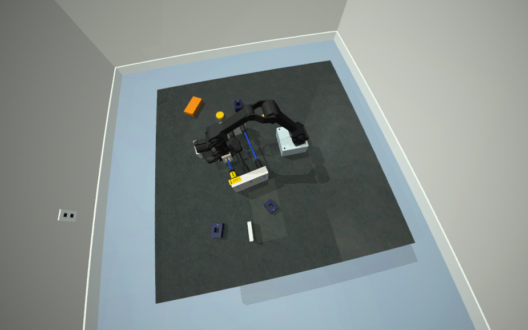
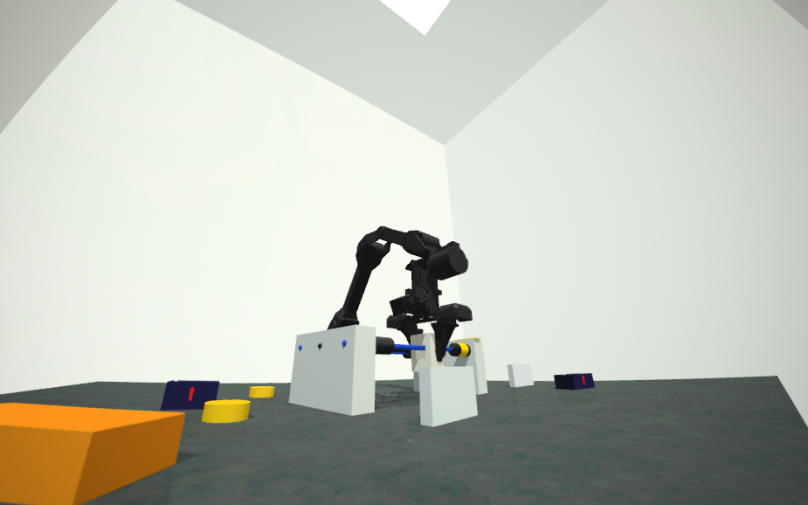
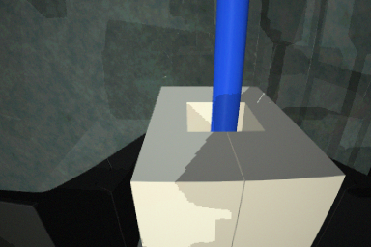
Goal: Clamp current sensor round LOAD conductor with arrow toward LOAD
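Under me spreads a dark, mottled tabletop [image 1: 298,213] [image 2: 520,451], with pale blue floor [image 1: 134,155] showing beyond its edges in the top view. On it I see an orange block [image 1: 193,105] [image 2: 24,458] lying flat, near a short yellow disc [image 1: 219,115] [image 2: 225,411]. Two dark blue pieces with square openings, one [image 1: 219,235] and another [image 1: 274,210], lie on either side of a thin white plate [image 1: 250,231] [image 2: 520,375], apart from it. Near my far reach, a long white end block [image 1: 253,181] stands on the surface, its top tagged yellow at one end.
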You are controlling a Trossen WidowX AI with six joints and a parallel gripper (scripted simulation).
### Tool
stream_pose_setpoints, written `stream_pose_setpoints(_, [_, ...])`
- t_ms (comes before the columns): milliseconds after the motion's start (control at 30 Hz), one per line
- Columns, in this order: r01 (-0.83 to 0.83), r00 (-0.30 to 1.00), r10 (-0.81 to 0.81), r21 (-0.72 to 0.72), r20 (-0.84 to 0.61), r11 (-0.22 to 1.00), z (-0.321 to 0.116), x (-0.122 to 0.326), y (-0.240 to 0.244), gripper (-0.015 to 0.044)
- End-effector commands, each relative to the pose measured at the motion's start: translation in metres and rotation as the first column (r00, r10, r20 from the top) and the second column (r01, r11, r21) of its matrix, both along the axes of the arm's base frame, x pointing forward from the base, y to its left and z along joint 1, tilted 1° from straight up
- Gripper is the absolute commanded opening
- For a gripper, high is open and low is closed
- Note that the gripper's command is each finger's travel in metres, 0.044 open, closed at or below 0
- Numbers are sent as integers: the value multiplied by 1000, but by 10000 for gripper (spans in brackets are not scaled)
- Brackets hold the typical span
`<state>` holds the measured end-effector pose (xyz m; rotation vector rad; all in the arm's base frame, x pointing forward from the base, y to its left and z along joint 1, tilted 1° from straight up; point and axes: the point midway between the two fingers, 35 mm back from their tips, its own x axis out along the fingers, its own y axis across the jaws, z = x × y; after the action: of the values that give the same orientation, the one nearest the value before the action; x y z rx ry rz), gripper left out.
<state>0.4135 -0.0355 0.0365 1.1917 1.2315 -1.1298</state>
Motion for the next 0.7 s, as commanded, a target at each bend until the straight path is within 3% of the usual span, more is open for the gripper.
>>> stream_pose_setpoints(0, [0, 1000, 0, 0, 0, 1000, 0, 0, 0, 184])
stream_pose_setpoints(133, [0, 1000, 0, 0, 0, 1000, 0, 0, 0, 267])
stream_pose_setpoints(667, [0, 1000, 0, 0, 0, 1000, 0, 0, 0, 267])
